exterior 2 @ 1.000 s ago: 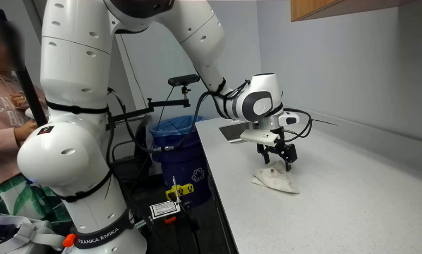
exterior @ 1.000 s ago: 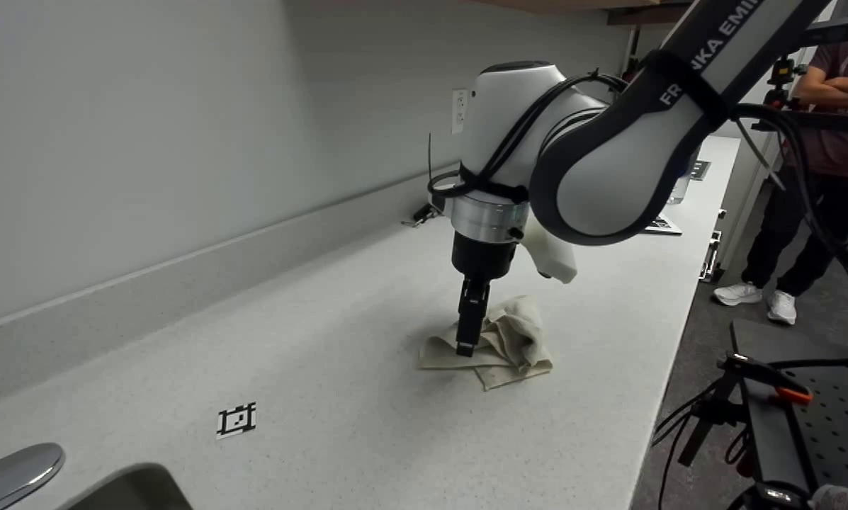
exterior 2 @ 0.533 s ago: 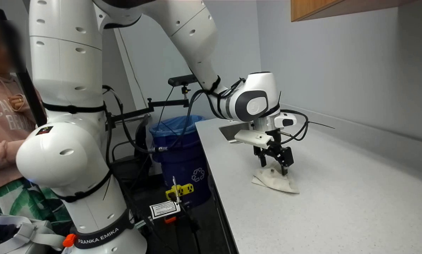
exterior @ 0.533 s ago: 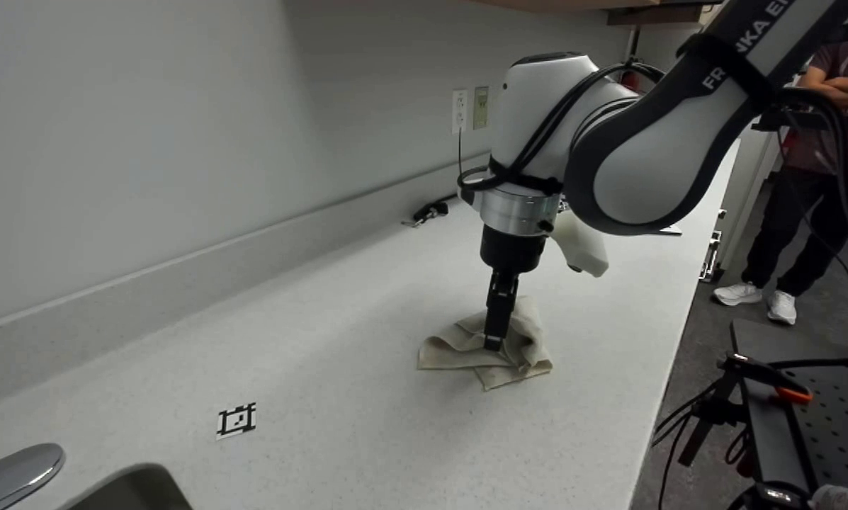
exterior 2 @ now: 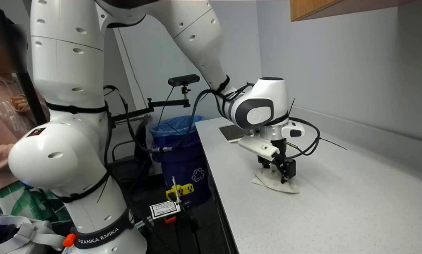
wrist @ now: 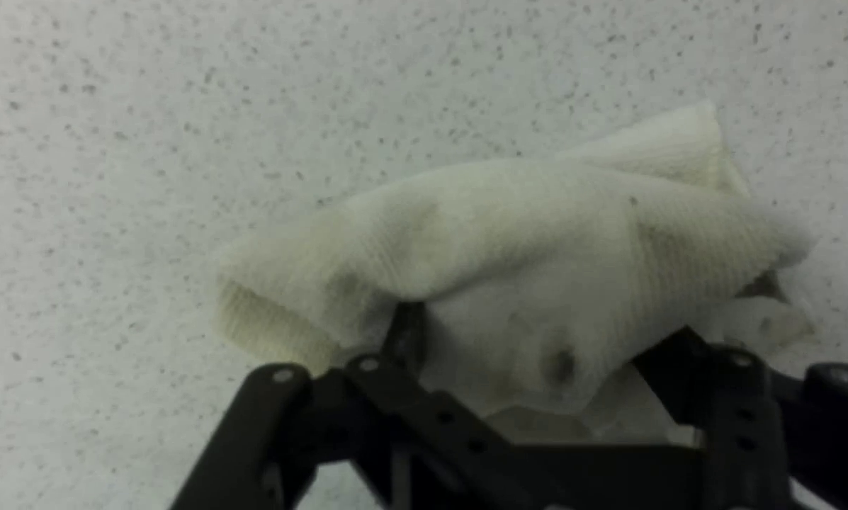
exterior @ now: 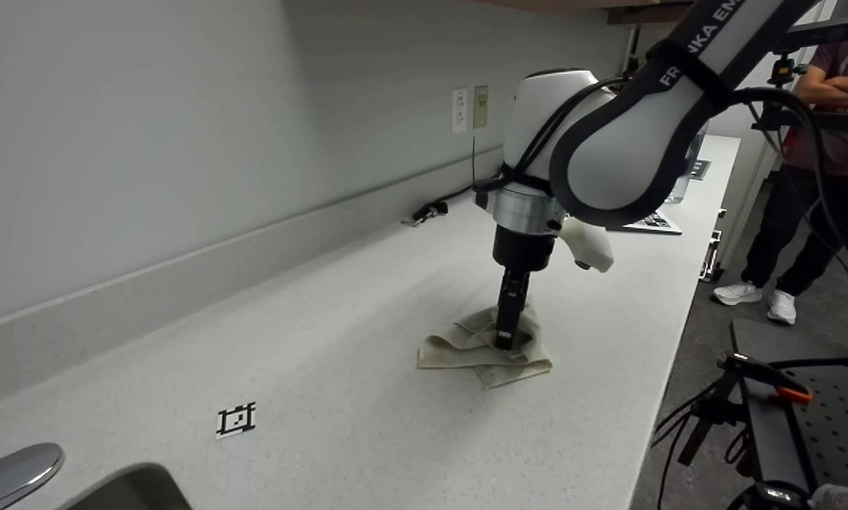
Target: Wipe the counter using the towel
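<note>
On the pale speckled counter [exterior: 310, 397], well apart from the sink [exterior: 137, 490], lies the crumpled towel [exterior: 459, 352]. The gripper [wrist: 540, 336] straddles a fold of it, jaws spread. Grasping seems the step in hand; next, the jaws should close on that fold before wiping.

Towel [wrist: 494, 212], mid wrist view: cloth, matt, ribbed weave. Counter [wrist: 183, 142] around it: stone-like, speckled, smooth, low sheen. Gripper [wrist: 537, 340] at the bottom: dark, matt; metal or plastic, can't tell. Arm [exterior: 622, 159], upper right of an exterior view: smooth plastic-looking shell, soft gloss. Ring [exterior: 526, 211] above the gripper: bare metal, satin. Lower left there: rounded fitting [exterior: 16, 471] is polished metal, marker [exterior: 236, 421] reads as matt paper. In an exterior view: cabinet [exterior 2: 313, 7] at top right is wood-grained, bin [exterior 2: 182, 164] left of centre plastic-looking, its liner [exterior 2: 182, 121] thin crinkled film.
</note>
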`<act>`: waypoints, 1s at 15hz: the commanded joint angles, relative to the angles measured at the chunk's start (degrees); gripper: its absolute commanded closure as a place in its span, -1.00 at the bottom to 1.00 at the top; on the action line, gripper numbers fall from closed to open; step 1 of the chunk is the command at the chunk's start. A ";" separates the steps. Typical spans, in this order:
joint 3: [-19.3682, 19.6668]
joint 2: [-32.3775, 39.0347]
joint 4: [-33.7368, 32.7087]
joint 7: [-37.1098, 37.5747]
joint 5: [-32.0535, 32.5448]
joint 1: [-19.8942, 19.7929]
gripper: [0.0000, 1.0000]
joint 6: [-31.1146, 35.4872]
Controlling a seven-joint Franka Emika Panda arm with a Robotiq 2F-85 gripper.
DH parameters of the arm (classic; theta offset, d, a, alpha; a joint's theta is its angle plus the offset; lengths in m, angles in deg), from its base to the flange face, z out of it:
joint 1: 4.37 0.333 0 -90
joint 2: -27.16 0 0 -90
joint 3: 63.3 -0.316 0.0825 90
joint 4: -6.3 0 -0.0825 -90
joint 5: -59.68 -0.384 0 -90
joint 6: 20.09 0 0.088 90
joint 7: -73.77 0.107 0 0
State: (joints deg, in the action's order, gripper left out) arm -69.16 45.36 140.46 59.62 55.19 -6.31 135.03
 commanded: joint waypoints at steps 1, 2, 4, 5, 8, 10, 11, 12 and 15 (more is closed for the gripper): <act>-2.25 1.09 -1.70 -5.02 -3.54 -3.02 0.13 -0.13; -2.48 0.99 -1.63 -5.60 -4.15 -3.49 0.27 0.30; -2.97 0.87 -1.44 -6.47 -5.49 -4.14 0.57 1.00; -3.25 0.91 -1.40 -6.86 -6.15 -4.28 0.70 1.37; -4.29 1.29 -1.27 -7.97 -8.47 -5.01 1.00 2.25; -3.75 1.62 -1.06 -7.84 -8.18 -4.94 0.97 2.48; -3.84 1.67 -0.92 -8.12 -8.57 -5.25 0.98 2.62; -2.91 1.47 -0.40 -7.34 -7.45 -4.94 0.98 3.06; -1.22 0.04 1.77 -6.38 -6.31 -5.22 0.96 4.81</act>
State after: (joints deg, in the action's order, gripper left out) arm -71.55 45.43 139.87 54.00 48.59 -10.22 136.60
